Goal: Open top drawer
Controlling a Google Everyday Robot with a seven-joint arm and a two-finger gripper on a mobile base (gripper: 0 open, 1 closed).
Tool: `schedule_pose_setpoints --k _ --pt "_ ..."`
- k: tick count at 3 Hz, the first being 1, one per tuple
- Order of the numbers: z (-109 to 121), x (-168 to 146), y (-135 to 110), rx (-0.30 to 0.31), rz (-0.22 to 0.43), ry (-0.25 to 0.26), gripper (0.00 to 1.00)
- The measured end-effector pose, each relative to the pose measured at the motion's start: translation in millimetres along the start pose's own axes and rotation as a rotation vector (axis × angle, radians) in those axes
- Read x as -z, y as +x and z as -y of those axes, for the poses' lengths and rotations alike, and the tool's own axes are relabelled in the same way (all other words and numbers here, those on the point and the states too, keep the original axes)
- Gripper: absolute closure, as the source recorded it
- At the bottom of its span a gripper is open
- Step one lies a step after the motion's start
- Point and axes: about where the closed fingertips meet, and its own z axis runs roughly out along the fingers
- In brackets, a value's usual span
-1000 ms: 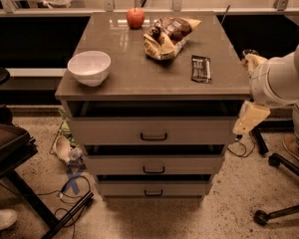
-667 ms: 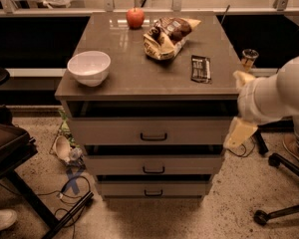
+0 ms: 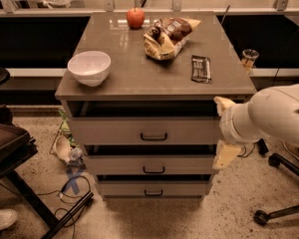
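White bowl (image 3: 89,67), apple (image 3: 135,17), snack bag (image 3: 168,36).

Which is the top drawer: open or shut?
Seemingly shut: the top drawer front sits under the countertop, no inside showing. The gripper is at its right end.

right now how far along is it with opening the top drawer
Early. Done: nothing visible; the top drawer looks shut or barely ajar. In hand: the end effector is by the right front corner of the cabinet, off the handle. Left: grasp the handle and pull.
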Motion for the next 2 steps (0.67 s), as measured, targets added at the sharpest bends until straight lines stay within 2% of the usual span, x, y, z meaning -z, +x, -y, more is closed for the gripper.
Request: schedule_pose_setpoints --k 2 --pt "0.2 -58.6 -3.8 0.081 -0.033 -0.123 0.00"
